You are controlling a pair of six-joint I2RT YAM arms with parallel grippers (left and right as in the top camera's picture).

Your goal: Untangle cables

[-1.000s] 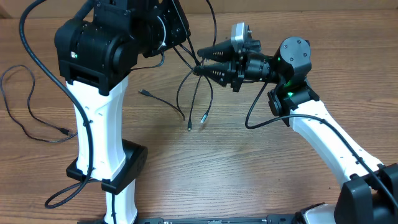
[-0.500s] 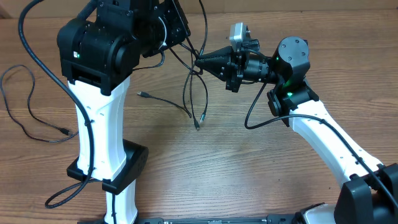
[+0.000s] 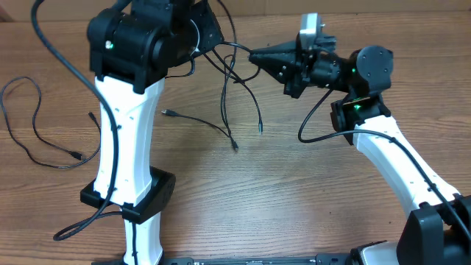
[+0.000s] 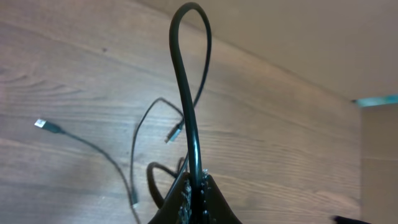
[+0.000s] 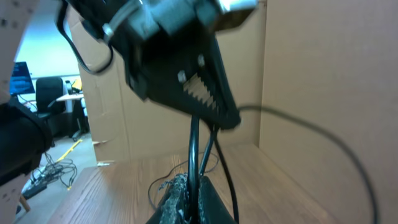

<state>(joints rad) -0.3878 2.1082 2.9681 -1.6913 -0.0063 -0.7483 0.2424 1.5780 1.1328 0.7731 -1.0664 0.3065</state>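
Note:
Several thin black cables (image 3: 234, 73) hang tangled between my two grippers above the wooden table. My left gripper (image 3: 212, 31) is shut on a cable that loops upward (image 4: 186, 93) out of its jaws (image 4: 194, 186). My right gripper (image 3: 255, 55) is shut on a cable (image 5: 194, 149) just below the left gripper's toothed jaws (image 5: 202, 99). Loose ends dangle to plugs near the table (image 3: 260, 130) (image 3: 235, 147). Another strand ends in a silver-tipped plug (image 3: 168, 112) lying on the table, which also shows in the left wrist view (image 4: 42, 124).
A separate thin black cable (image 3: 22, 140) lies on the table at the far left, with a plug (image 3: 77, 155) at its end. The left arm's white column and black base (image 3: 132, 199) stand left of centre. A cardboard wall (image 5: 311, 93) stands behind.
My right gripper has moved right and slightly up with its cable, widening the gap from the left gripper. The dangling ends swung apart. The left arm shifted a little right.

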